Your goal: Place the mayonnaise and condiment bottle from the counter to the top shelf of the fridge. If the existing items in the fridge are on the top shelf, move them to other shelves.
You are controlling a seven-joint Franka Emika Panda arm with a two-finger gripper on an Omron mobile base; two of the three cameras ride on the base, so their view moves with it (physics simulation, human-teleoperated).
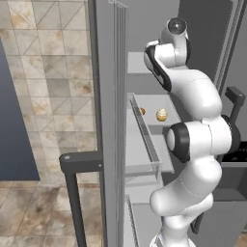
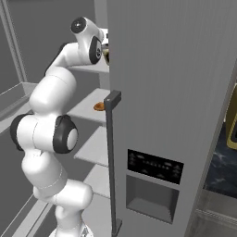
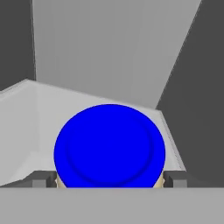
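Inside the tall grey stainless-steel fridge (image 2: 176, 92), the white arm reaches up to the pale grey top shelf (image 1: 136, 62). Close under the hand camera, the small squat pale mayonnaise jar with its bright blue round lid (image 3: 110, 146) sits between the two dark fingertips (image 3: 40, 181) of the claw (image 3: 109, 183), which pinches the jar at both sides. Behind the lid lies the pale shelf slab, with the fridge's grey back wall beyond. One shelf lower, two small round golden-brown buns (image 1: 161, 115) rest apart from each other on a pale grey shelf (image 1: 154, 103) beside the arm.
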